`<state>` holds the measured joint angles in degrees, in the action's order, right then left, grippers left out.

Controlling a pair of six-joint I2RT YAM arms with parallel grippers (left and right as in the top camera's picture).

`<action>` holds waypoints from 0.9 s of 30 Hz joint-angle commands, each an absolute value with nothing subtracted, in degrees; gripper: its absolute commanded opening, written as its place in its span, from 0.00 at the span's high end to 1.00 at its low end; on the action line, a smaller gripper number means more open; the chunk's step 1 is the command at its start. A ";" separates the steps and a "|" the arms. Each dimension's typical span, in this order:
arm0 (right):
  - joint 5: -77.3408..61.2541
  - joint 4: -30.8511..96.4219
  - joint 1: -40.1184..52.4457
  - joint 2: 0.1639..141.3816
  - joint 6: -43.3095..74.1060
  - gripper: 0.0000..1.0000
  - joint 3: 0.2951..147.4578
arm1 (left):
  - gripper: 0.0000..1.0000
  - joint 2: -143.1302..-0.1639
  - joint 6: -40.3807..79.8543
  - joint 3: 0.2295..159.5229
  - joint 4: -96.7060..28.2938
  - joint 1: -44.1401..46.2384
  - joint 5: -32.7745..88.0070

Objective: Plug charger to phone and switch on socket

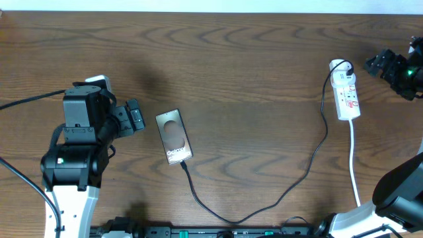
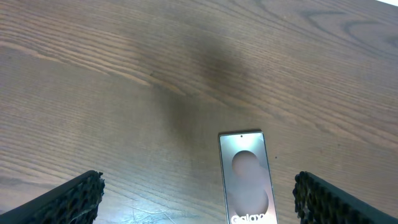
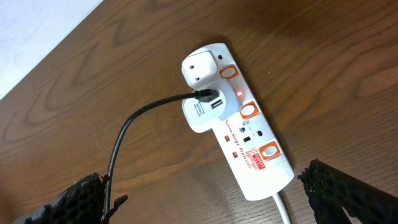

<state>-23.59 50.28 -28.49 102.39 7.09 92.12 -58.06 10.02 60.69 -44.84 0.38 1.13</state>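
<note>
The phone (image 1: 173,137) lies flat on the wooden table, screen up; in the left wrist view the phone (image 2: 247,177) shows between my spread fingers. The charger (image 1: 310,162), a thin black cable, loops from the phone's near end to a white adapter in the socket (image 1: 347,94). My left gripper (image 1: 139,118) is open just left of the phone. My right gripper (image 1: 374,65) is open, hovering right of the socket. On the socket (image 3: 249,134) a small red light glows beside the adapter (image 3: 202,109). Nothing is held by the left gripper (image 2: 199,205) or the right gripper (image 3: 208,205).
The socket's white lead (image 1: 355,165) runs toward the table's front edge. Black arm cables (image 1: 26,102) trail at the left. The right arm's base (image 1: 396,192) stands at the front right. The table's far edge (image 1: 211,12) runs along the top.
</note>
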 commanded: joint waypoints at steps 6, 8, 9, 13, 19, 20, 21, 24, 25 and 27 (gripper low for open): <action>-24.32 50.37 -28.42 102.39 7.68 0.01 92.55 | 0.02 -57.82 9.02 60.86 -44.97 0.08 0.38; -24.32 50.37 -28.42 102.39 7.68 0.01 92.55 | 0.02 -57.45 8.99 60.82 -44.97 0.10 0.38; -24.32 50.37 -28.40 102.39 7.68 0.01 92.55 | 0.02 -56.95 8.99 60.73 -45.71 0.08 0.38; -24.32 50.39 -28.40 102.39 7.68 0.01 92.55 | 0.02 -51.33 9.02 58.06 -47.79 0.08 0.40; -24.32 50.37 -28.42 102.39 7.68 0.01 92.55 | 0.02 -38.26 8.97 50.46 -46.11 0.08 0.36; -24.32 50.37 -28.42 102.39 7.68 0.01 92.55 | 0.02 -35.48 8.56 48.40 -44.80 0.08 0.34; -24.32 50.37 -28.42 102.39 7.68 0.01 92.55 | 0.02 -32.91 7.79 46.28 -42.83 0.08 0.34; -24.32 50.37 -28.42 102.39 7.68 0.01 92.55 | 0.02 -23.46 5.28 37.67 -32.16 0.03 0.36; -24.32 50.37 -28.42 102.39 7.68 0.01 92.55 | 0.02 -21.30 4.89 35.51 -29.10 0.03 0.36; -24.32 50.37 -28.42 102.39 7.68 0.01 92.55 | 0.02 -16.78 4.69 30.68 -22.59 0.01 0.36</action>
<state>-23.75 50.30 -28.49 102.39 7.22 92.12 -23.11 7.20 37.06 -28.67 0.38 1.10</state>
